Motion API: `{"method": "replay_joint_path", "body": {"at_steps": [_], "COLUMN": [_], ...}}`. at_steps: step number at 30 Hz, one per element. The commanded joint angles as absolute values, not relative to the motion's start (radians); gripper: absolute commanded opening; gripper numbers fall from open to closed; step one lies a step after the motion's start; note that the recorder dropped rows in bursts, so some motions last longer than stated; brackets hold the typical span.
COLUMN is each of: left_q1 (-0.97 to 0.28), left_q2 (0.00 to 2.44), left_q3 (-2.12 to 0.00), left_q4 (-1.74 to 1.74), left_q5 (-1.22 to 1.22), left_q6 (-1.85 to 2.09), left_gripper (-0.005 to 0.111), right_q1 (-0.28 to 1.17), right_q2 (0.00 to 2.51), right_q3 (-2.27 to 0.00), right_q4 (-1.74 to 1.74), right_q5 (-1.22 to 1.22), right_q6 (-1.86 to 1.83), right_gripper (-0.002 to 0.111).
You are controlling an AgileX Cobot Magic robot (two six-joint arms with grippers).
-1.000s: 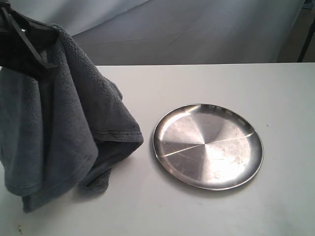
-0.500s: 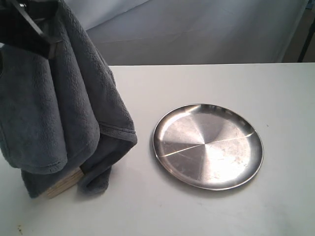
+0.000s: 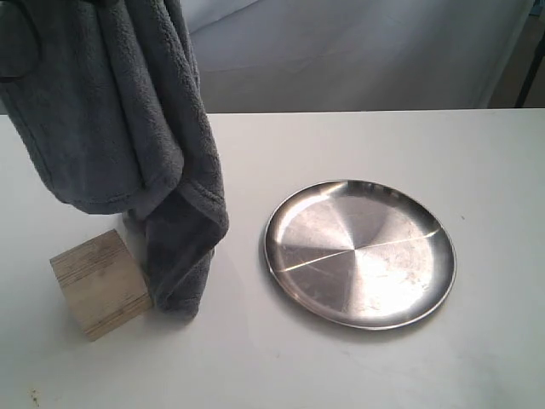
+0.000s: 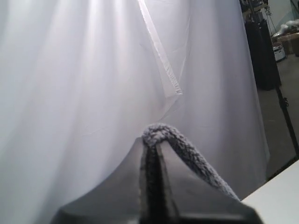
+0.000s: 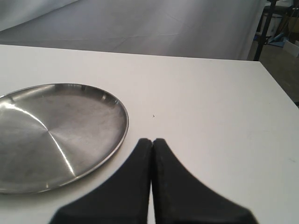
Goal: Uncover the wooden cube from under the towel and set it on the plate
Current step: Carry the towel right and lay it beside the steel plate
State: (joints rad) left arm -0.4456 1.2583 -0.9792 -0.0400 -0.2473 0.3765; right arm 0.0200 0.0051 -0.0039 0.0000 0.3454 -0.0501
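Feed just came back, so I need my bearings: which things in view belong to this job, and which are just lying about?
Job: towel, pinched in the left gripper; wooden cube, uncovered on the table; plate.
Not the job: backdrop curtain; dark stand.

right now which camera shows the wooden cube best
The exterior view: the wooden cube stands uncovered on the table beside the hanging towel. The left wrist view shows pinched towel, the right wrist view the plate; neither shows the cube.
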Motion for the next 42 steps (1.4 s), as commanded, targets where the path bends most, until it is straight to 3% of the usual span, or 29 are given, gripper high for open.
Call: {"method": "replay_joint_path", "body": {"at_steps": [1, 6, 16, 23, 35, 42], "left_q1": [-0.446, -0.446, -0.446, -0.443, -0.398, -0.276], "left_q2": [1.341, 1.399, 1.559, 1.810, 1.948, 1.965], "left_q3": [-0.996, -1.029, -1.134, -1.134, -1.134, -1.134], "left_q4": [-0.048, -0.048, -0.048, -0.048, -0.049, -0.316], "left_q5": [-0.477, -0.716, -0.619, -0.486, -0.257, -0.241], "left_q6": [0.368, 0.271, 0.246, 0.246, 0.257, 0.297], "left_gripper": [0.000, 0.000, 0.000, 0.000, 0.000, 0.000], "right_q1": [0.022, 0.022, 0.022, 0.022, 0.022, 0.022], "right_q2": [0.000, 0.000, 0.000, 0.000, 0.000, 0.000], "right_q3": [0.000, 0.000, 0.000, 0.000, 0.000, 0.000], "right_q4": [0.000, 0.000, 0.000, 0.000, 0.000, 0.000], "right_q5": [0.343, 0.343, 0.343, 0.343, 0.343, 0.343], "right_q6": [-0.048, -0.048, -0.048, -0.048, -0.048, -0.048], "right_gripper": [0.000, 0.000, 0.000, 0.000, 0.000, 0.000]}}
